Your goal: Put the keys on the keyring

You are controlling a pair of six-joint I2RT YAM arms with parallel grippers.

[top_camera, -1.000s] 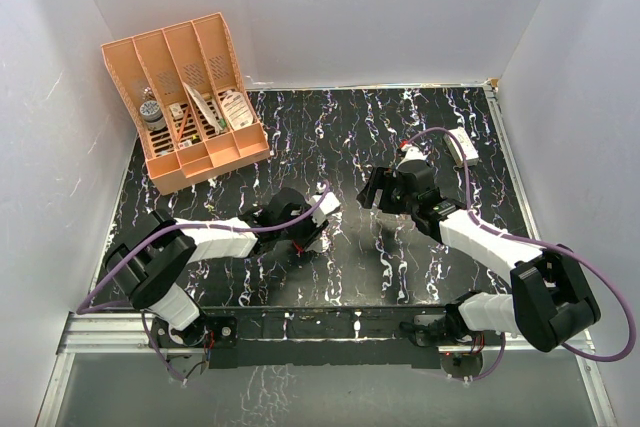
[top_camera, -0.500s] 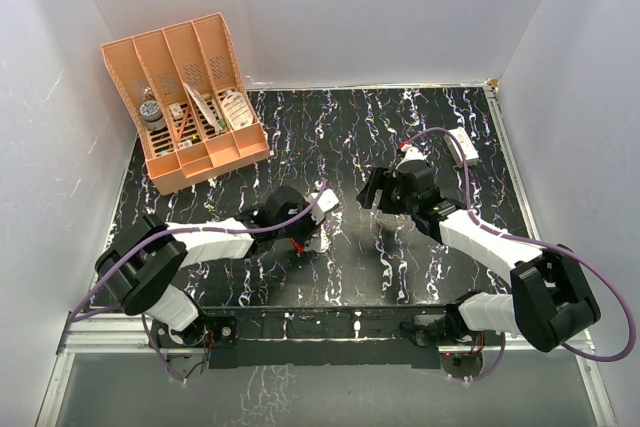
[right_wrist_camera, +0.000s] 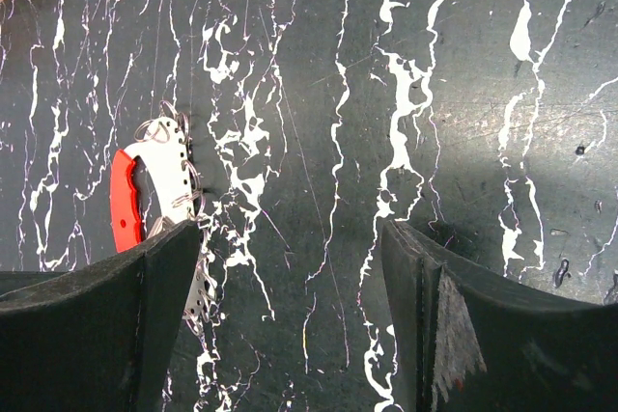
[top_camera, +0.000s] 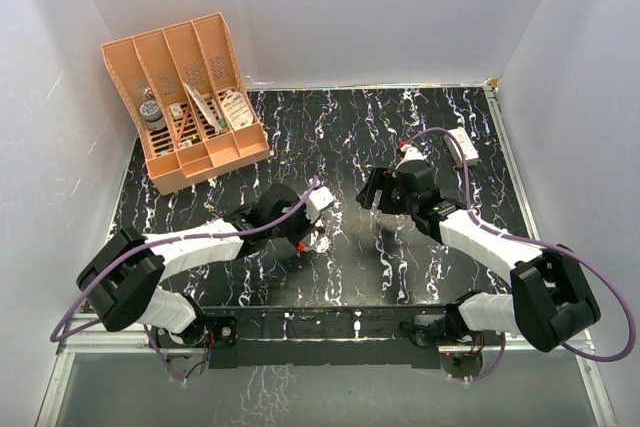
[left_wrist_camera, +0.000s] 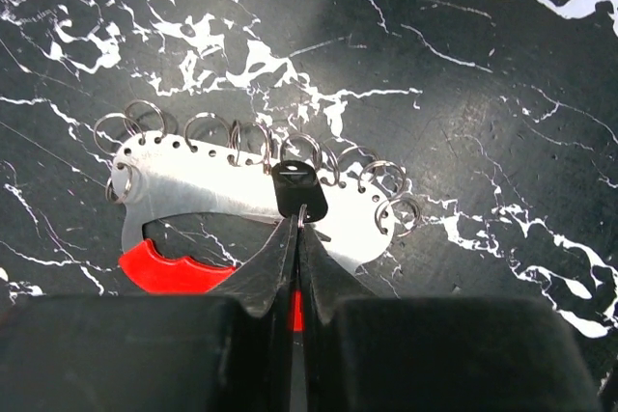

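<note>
While left pincer (left_wrist_camera: 297, 227) pinches shut on the dark key (left_wrist_camera: 298, 190), key lies across keyring (left_wrist_camera: 193, 176) on the surface (left_wrist_camera: 483, 94), red crescent at 7 o'clock. Threading apparently not done. Right pincer (right_wrist_camera: 290, 233) open, empty, at keyring's 2 o'clock.
</note>
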